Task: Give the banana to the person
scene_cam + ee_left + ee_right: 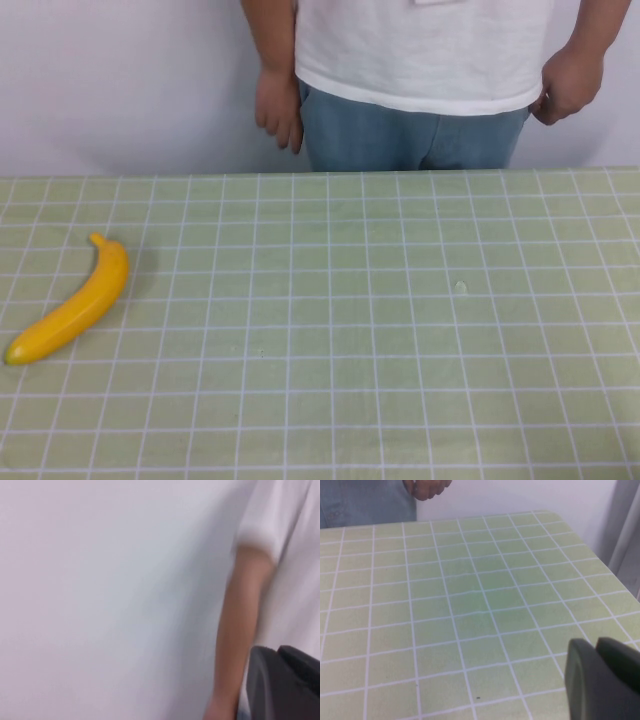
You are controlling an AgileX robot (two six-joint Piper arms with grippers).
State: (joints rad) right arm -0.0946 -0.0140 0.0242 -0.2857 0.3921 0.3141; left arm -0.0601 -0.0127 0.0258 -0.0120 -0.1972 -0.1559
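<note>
The banana lies flat on the surface, well to the left of the person and near the surface's left edge. Its stem end is turned toward the far edge, and its greenish tip toward the near left corner. Nothing touches it. The person stands behind the far edge with both hands lowered and none offered.

Neither arm is visible in the high view. Only a dark corner of the left gripper is seen in the left wrist view, aimed at the wall and the person's forearm, evidently held off the surface. A similar dark part of the right gripper is seen in the right wrist view above bare surface on the person's left-hand side. Both grippers are shut.

The step in hand is judged to be the reach for the banana, and the left arm is judged the nearer one. A grasp across the banana's mid-body, at right angles to its curve, is advised. The glossy skin is likely to slip if pinched near an end.

Little margin is available between the banana and the left edge, so the approach is best made from above. Between the banana and the person, the surface is open for the carry.
</note>
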